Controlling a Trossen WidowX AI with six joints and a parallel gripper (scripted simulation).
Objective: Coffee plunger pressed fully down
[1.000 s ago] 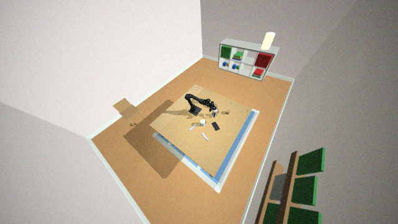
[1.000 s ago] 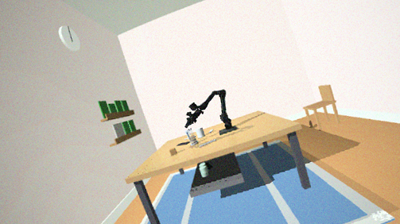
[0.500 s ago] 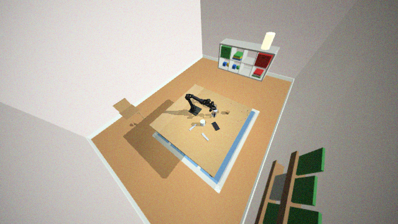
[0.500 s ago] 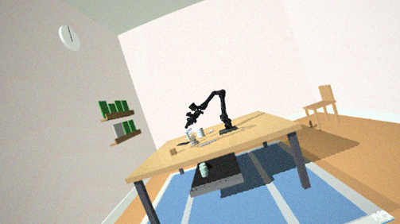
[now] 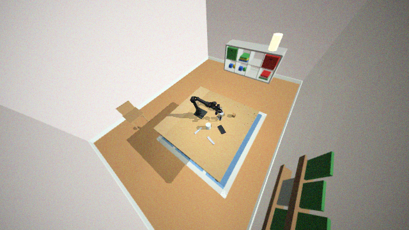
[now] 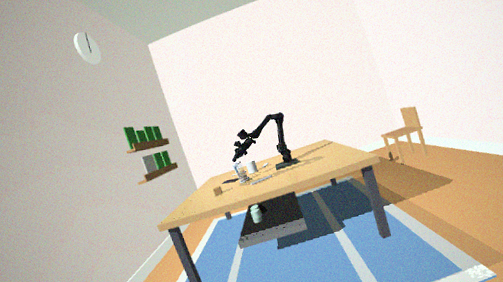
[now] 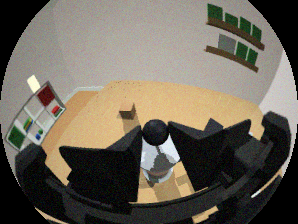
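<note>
The press (image 6: 240,172) stands upright on the table (image 6: 288,178), near the white cup (image 6: 252,166) and in front of the arm's base. It looks like a tall, narrow glass body, so I'd judge it light, top-heavy and easy to tip or slide; the plunger should resist stiffly, so any push wants to go straight down the rod. The place to hold is the round black knob (image 7: 157,131) on top. From the wrist view, the tool (image 7: 157,137) is partly closed and pinching that knob, one dark finger (image 7: 109,163) on each side. Below the knob the glass body shows between the fingers.
</note>
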